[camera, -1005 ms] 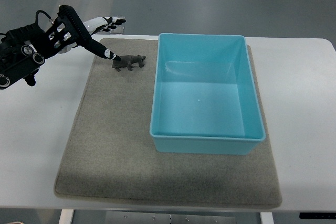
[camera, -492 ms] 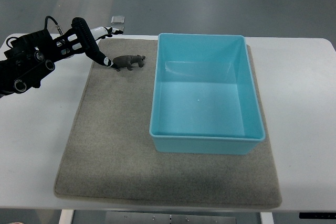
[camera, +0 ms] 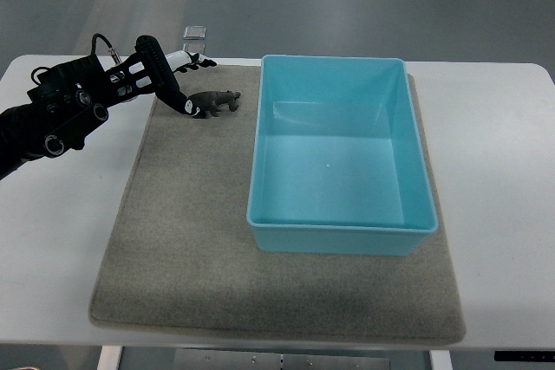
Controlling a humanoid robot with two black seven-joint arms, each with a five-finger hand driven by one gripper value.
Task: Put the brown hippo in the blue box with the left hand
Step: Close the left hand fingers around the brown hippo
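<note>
Resting beside blue box (camera: 342, 155), brown hippo (camera: 217, 101), grey mat (camera: 182, 240)

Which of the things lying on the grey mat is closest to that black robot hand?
The brown hippo, the small toy at the mat's far left corner. The left hand's fingertip reaches its rear end, while the blue box sits farther right.
</note>
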